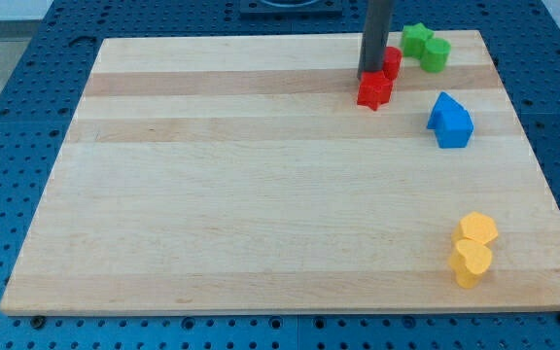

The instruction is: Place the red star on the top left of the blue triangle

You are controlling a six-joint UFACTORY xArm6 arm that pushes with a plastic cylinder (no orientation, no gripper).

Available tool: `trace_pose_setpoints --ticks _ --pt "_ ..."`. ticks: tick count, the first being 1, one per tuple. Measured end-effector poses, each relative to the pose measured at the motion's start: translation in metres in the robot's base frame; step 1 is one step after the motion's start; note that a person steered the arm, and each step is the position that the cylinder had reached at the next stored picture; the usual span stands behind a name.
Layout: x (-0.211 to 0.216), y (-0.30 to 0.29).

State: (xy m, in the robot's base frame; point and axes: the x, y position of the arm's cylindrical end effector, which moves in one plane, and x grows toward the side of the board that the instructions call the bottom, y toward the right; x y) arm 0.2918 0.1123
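Observation:
The red star (pixel 374 92) lies near the board's top edge, right of centre. My tip (pixel 370 78) stands at the star's upper left side, touching it or nearly so. The blue triangle (pixel 442 106) lies to the right of the star and a little lower. It appears pressed against a blue cube (pixel 454 130) on its lower right; the two read as one blue shape. A gap of about one block width separates the star from the blue triangle.
A second red block (pixel 394 62) sits just right of the rod, partly hidden by it. Two green blocks (pixel 416 39) (pixel 437 54) lie at the top right. Two yellow blocks (pixel 477 229) (pixel 471 263) touch near the bottom right. The wooden board (pixel 241 185) rests on a blue perforated table.

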Motion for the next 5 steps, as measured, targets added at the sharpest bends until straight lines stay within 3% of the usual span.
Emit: trace_pose_setpoints --ticks 2,5 --pt "0.005 -0.062" --pt "0.032 -0.031"
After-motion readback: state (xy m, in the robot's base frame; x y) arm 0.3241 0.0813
